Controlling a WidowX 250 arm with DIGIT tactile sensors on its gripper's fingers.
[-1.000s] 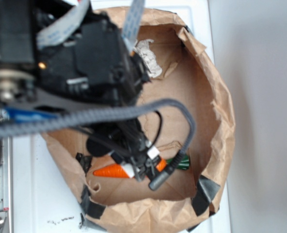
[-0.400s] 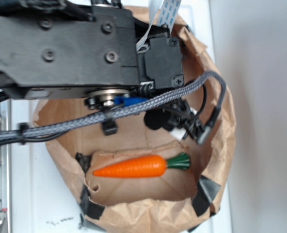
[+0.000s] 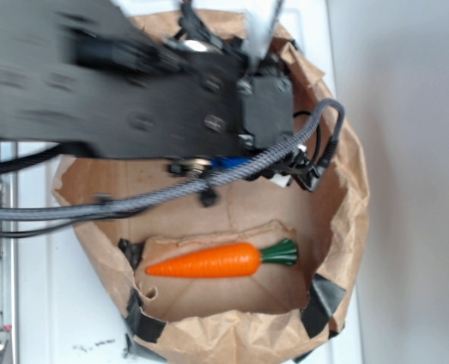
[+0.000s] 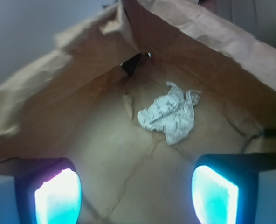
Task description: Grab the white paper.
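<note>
Gripper (image 4: 135, 189) fingers are standing wide apart in the wrist view, one pad (image 4: 58, 196) glowing at the lower left and the other at the lower right, with nothing sitting between them. Ahead of them, the white paper (image 4: 169, 115) is lying crumpled on the floor of the brown paper bag (image 4: 58, 107), near the far corner where the bag's walls are meeting. The wad is resting apart from both pads, a little to the right of centre, and the bag's brown walls are rising around it on every side.

Seen from the exterior camera, the black arm (image 3: 133, 98) is stretching over the upper half of the brown paper bag (image 3: 346, 197), blurred and covering most of what is lying beneath it. A grey braided cable (image 3: 171, 193) is trailing from it across the bag. The white paper is not showing here, being hidden under the arm. An orange carrot (image 3: 209, 261) with a green top is lying flat across the lower part of the bag's floor.
</note>
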